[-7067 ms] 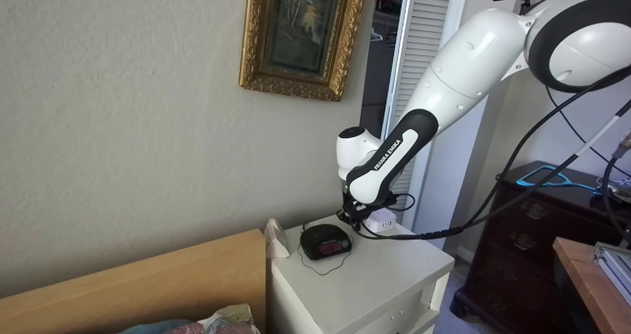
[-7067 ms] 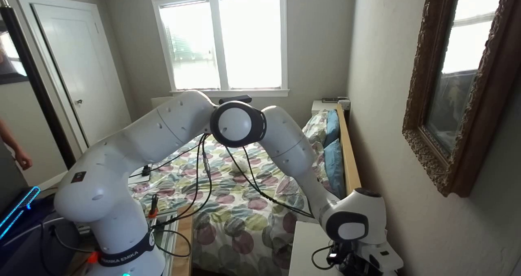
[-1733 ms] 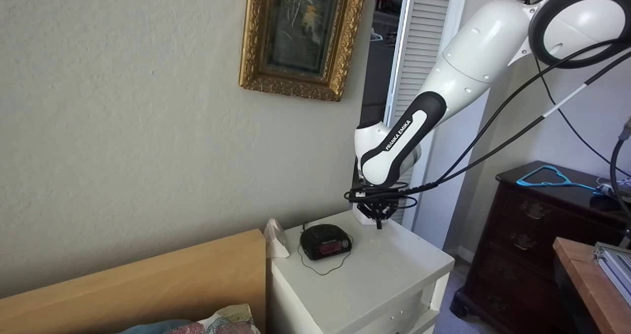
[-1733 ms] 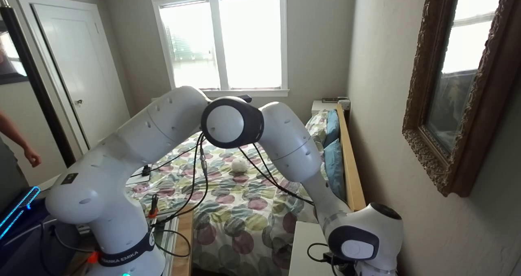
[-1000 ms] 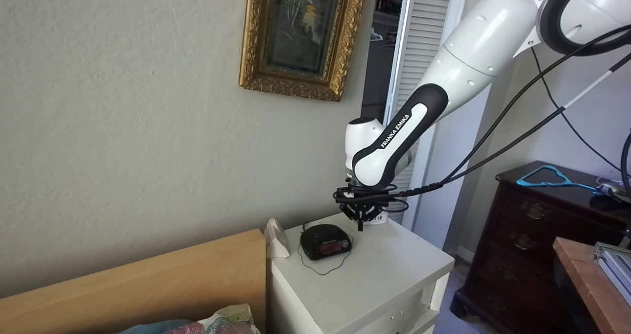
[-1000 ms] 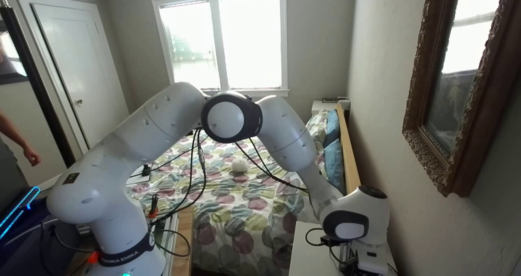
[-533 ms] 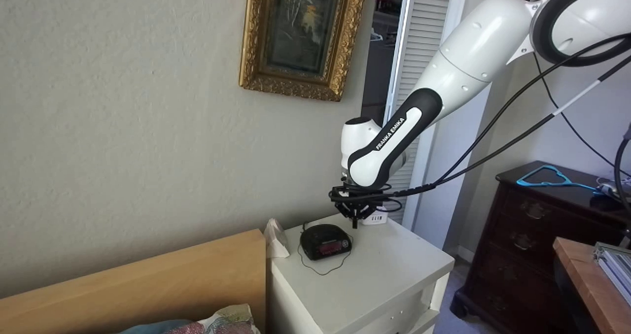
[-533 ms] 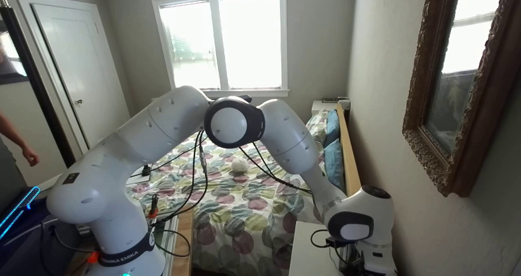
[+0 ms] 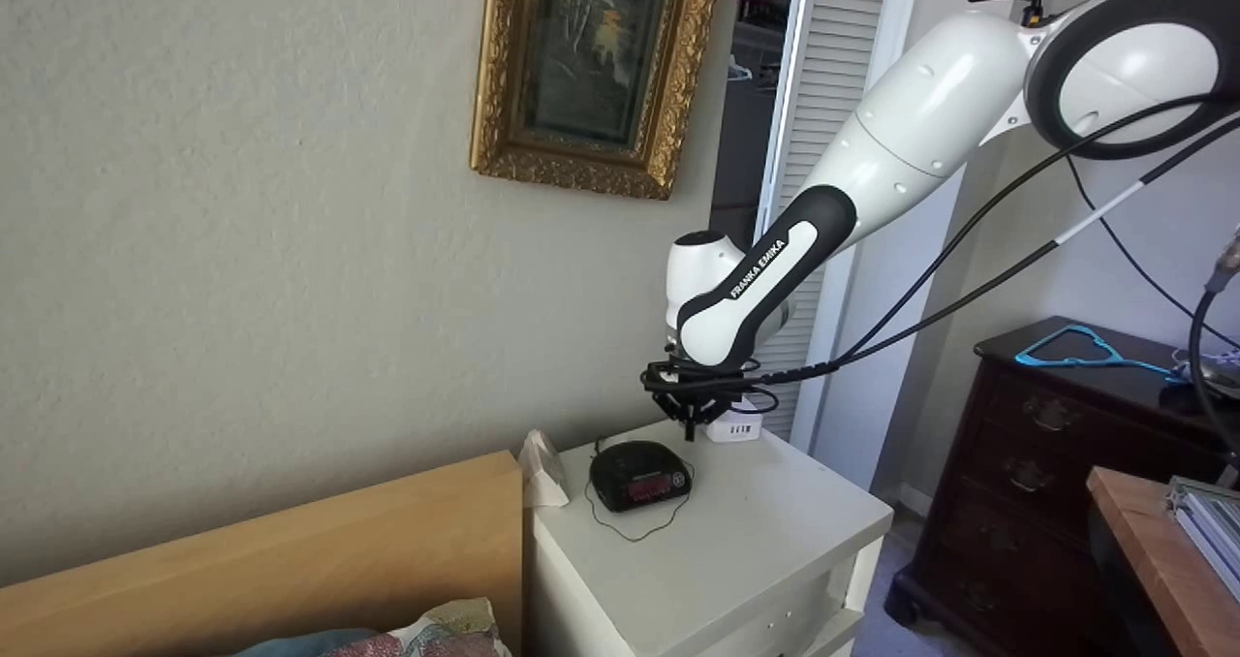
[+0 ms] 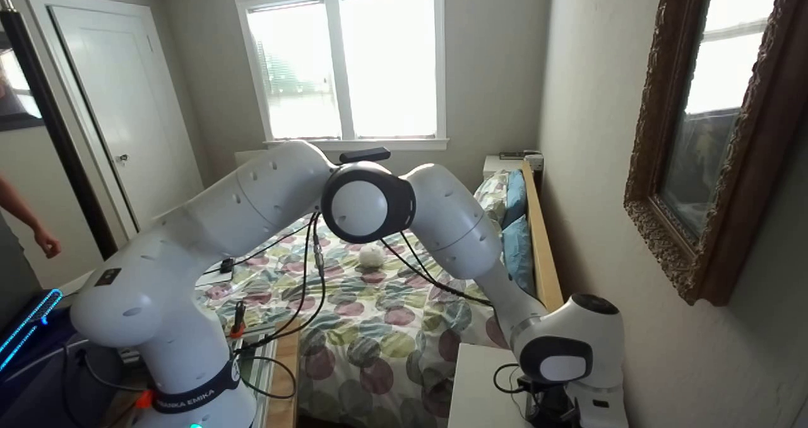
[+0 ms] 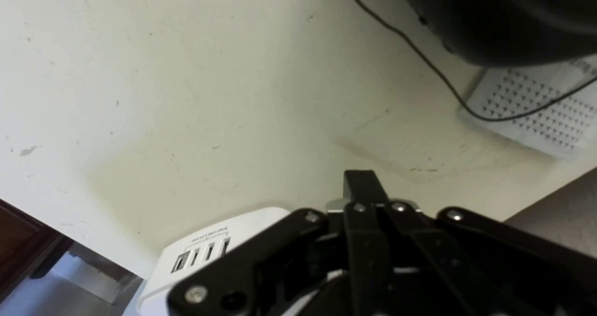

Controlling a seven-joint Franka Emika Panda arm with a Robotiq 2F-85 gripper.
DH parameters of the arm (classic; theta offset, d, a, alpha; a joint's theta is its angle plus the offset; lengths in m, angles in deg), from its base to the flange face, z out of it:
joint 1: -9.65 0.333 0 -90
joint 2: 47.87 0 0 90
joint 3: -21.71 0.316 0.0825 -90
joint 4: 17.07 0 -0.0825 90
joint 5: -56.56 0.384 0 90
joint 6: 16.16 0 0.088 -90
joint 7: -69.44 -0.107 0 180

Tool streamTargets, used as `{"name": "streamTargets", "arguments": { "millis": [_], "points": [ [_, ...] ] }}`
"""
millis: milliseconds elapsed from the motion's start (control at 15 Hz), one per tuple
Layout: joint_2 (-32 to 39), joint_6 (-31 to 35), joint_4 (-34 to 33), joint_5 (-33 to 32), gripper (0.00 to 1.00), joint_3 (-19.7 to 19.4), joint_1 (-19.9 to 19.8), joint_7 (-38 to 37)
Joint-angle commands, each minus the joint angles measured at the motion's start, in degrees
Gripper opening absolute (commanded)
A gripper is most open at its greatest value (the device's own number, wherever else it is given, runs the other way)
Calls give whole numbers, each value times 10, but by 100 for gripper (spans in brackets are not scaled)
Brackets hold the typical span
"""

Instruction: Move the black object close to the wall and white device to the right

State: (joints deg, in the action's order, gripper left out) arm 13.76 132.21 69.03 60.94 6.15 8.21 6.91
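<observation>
The black object, a low rounded clock radio (image 9: 630, 478) with a reddish display and thin cord, sits on the white nightstand (image 9: 736, 550) near the wall (image 9: 291, 279). Its dark edge shows at the upper right of the wrist view (image 11: 508, 17). The white device (image 9: 734, 428), a small block with several ports, stands at the nightstand's back right corner; in the wrist view (image 11: 200, 255) my gripper hides part of it. My gripper (image 9: 690, 432) points down above the nightstand, between clock and device. In the wrist view its fingertips (image 11: 363, 183) are together with nothing between them.
A white printed packet (image 9: 544, 470) stands behind the clock, beside the wooden headboard (image 9: 387, 541). The gold-framed picture (image 9: 596, 76) hangs above. A louvred door (image 9: 833, 105) and a dark dresser (image 9: 1017, 463) are to the right. The clock's cord (image 11: 429, 64) loops on the nightstand.
Over the last two seconds my gripper has moved left and slightly up in an exterior view, uncovering the white device. Since seven seconds ago that device has shifted slightly left and back. The clock has not moved.
</observation>
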Motion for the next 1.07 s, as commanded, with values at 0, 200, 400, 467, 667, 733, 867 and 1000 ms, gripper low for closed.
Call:
{"name": "streamTargets", "arguments": {
  "millis": [0,200,400,467,667,733,867,1000],
  "points": [
    [15,-6,-28,9,0,-4,-11,0],
    [15,-5,-26,11,0,-7,-19,-2],
    [14,-3,-18,14,0,-8,-25,-5],
    [13,-2,-15,14,0,-9,-27,-6],
    [9,2,-5,16,0,-12,-30,-9],
    [8,3,-3,16,0,-12,-30,-10],
    [6,4,1,16,0,-14,-31,-11],
    [7,2,0,15,0,-15,-29,-13]
  ]
}}
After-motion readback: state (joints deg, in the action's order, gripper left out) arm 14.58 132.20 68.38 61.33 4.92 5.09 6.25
